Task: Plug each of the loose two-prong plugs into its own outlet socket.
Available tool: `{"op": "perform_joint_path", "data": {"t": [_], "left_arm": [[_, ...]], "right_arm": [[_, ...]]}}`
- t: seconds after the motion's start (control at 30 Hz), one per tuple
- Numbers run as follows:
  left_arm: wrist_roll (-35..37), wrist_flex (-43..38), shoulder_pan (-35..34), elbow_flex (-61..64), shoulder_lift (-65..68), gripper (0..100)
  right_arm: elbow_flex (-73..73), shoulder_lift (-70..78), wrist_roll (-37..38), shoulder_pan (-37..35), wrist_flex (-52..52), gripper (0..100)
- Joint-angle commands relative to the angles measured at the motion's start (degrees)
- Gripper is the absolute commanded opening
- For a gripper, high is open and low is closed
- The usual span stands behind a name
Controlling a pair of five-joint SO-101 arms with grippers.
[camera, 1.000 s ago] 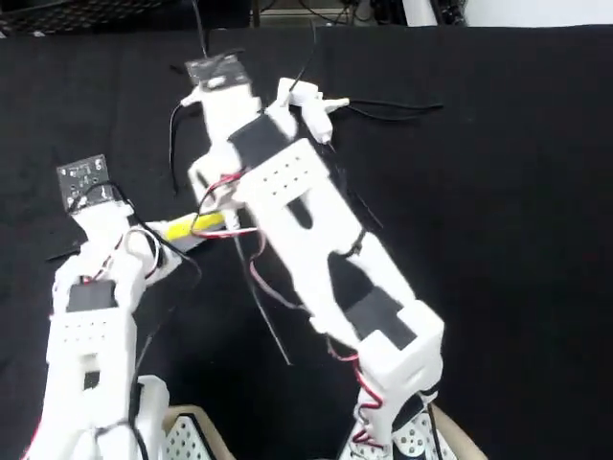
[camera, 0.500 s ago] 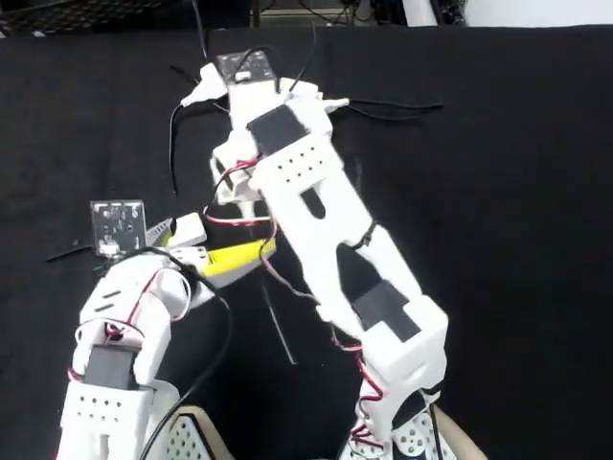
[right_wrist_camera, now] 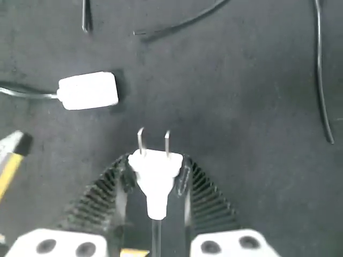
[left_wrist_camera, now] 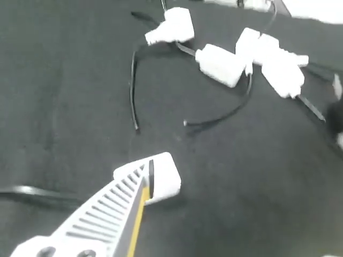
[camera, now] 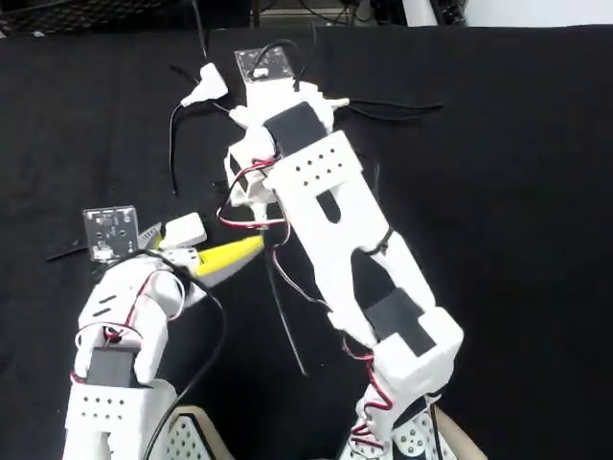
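Observation:
My right gripper [right_wrist_camera: 155,160] is shut on a white two-prong plug [right_wrist_camera: 155,174] whose prongs point outward above the black cloth. It sits under the long right arm [camera: 316,192] in the high view. A white outlet socket [right_wrist_camera: 88,90] on a black cord lies a short way beyond the prongs. The same socket [camera: 182,230] lies between the spread fingers of my left gripper [camera: 203,244], which is open. Its yellow-edged finger [left_wrist_camera: 126,206] reaches up to the socket [left_wrist_camera: 163,176]. Another loose plug [camera: 204,86] lies at the far side.
More white plugs and sockets [left_wrist_camera: 268,56] with black cords lie bunched at the far middle of the cloth [camera: 517,192]. Loose thin cords [right_wrist_camera: 320,69] run across the cloth around the right gripper. The right edge of the table holds only cloth.
The left arm has drawn back and swung right, bringing its open gripper to the socket. The right arm has shifted right, uncovering the far plug.

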Motion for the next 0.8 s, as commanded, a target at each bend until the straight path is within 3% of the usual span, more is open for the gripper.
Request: {"op": "perform_joint_path", "data": {"t": [0.0, 0.2, 0.53, 0.77], "left_arm": [[3.16, -3.34, -1.27, -1.36, -0.44, 61], [3.6, -3.34, -1.27, -1.19, -0.7, 61], [3.6, -3.69, -1.36, 3.74, -0.7, 61], [3.69, -15.3, -3.56, 9.36, -0.7, 61]], "right_arm": [[2.15, -3.21, -0.18, -3.16, 0.18, 1.3], [1.27, -3.21, -0.18, -7.38, 0.09, 1.3], [-6.2, -3.21, -0.18, -8.09, 1.67, 1.3], [-3.21, -6.11, 6.24, -8.09, 2.02, 1.3]]}}
